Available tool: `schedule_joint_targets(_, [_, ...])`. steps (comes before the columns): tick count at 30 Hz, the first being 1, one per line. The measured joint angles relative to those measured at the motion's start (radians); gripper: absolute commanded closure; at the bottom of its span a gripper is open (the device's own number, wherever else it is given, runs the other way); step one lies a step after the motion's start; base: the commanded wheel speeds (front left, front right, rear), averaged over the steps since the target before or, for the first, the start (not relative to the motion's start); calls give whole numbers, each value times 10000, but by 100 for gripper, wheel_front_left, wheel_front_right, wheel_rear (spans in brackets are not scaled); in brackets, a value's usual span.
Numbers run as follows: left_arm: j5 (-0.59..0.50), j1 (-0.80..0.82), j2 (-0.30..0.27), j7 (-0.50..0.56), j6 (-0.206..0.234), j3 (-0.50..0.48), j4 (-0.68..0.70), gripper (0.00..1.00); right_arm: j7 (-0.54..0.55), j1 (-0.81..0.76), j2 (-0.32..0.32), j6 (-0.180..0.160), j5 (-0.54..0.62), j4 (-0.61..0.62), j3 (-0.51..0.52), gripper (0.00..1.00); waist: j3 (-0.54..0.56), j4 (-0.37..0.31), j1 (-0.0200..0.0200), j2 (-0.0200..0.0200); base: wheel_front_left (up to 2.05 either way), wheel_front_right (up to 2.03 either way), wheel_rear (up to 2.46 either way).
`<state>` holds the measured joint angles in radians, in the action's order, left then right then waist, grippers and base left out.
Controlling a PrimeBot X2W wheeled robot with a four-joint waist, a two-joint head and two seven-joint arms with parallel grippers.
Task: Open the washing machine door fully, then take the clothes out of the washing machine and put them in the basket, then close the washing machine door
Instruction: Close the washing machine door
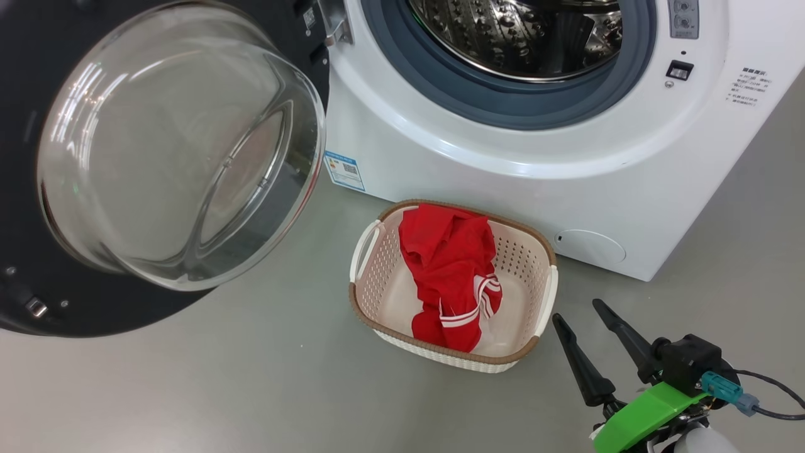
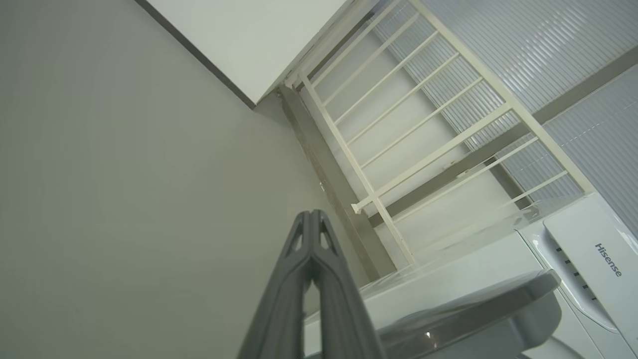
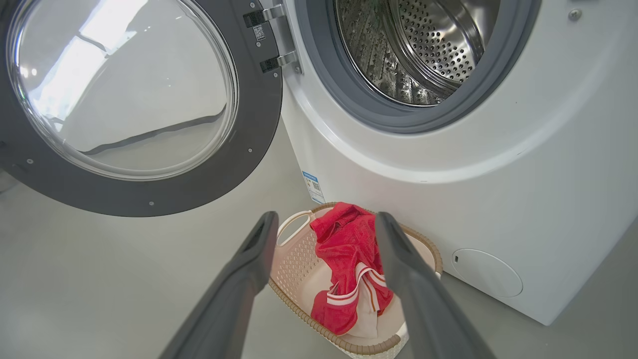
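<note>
Head view, door (image 1: 157, 157) open, clothes (image 1: 449, 270) in basket (image 1: 383, 277), right end effector (image 1: 577, 311) beside rim

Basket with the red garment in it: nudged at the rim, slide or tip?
Probably slides: the basket looks like thin perforated plastic, flat on smooth floor. Tipping seems unlikely; it is low and wide. The red garment lies crumpled, likely floppy and light.

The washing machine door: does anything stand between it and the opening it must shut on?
Nothing visible does. No cloth hangs over the seal. The clothes lie in the basket, which stands on the floor before the washing machine, lower than the opening; the door probably swings above it.
</note>
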<state>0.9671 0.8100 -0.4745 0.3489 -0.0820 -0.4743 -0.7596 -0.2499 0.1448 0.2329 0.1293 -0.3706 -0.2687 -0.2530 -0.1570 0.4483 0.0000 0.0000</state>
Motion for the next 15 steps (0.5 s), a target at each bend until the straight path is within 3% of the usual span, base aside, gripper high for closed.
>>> schedule_joint_targets(8, [675,243,-543,2842,98,259,-1327,100,0,12,69,0,0,19,6,0,-70,-51,0,0,0,0,0])
schedule_joint_targets(15, [1043,218,-364,4550,-104,698,-1104,100,0,10,67,-2,0,29,15,0,-16,14,0,0,0,0,0])
